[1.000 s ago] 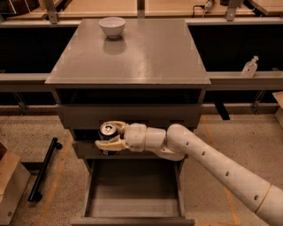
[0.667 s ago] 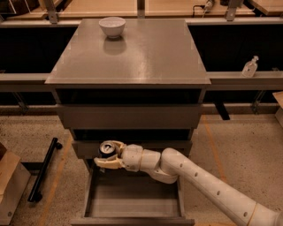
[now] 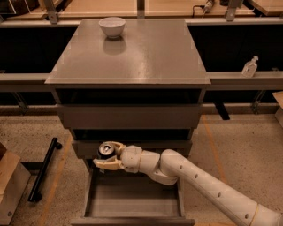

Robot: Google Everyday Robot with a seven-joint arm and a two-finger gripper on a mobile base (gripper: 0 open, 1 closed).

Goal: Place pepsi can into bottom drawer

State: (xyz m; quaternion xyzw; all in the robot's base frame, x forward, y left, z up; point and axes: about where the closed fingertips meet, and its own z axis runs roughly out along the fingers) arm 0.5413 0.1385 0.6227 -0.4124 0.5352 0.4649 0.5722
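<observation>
Claw [image 3: 107,157] clamped on pepsi can [image 3: 105,150], upright | held above rear-left of open bottom drawer [image 3: 132,203] | white bowl [image 3: 112,26] on surface [image 3: 146,53]

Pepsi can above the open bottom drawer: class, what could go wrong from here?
The gripper, jaws shut on the pepsi can, hangs near the left wall of the bottom drawer; released there, the can might clip it and topple. The can sits close before the middle drawer front; lifting could bump it.

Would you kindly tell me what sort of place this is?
Probably a robotics lab or workshop: speckled concrete floor, wooden workbenches behind a grey three-drawer cabinet. The white end effector grips a dark-blue pepsi can above the open bottom drawer.
</observation>
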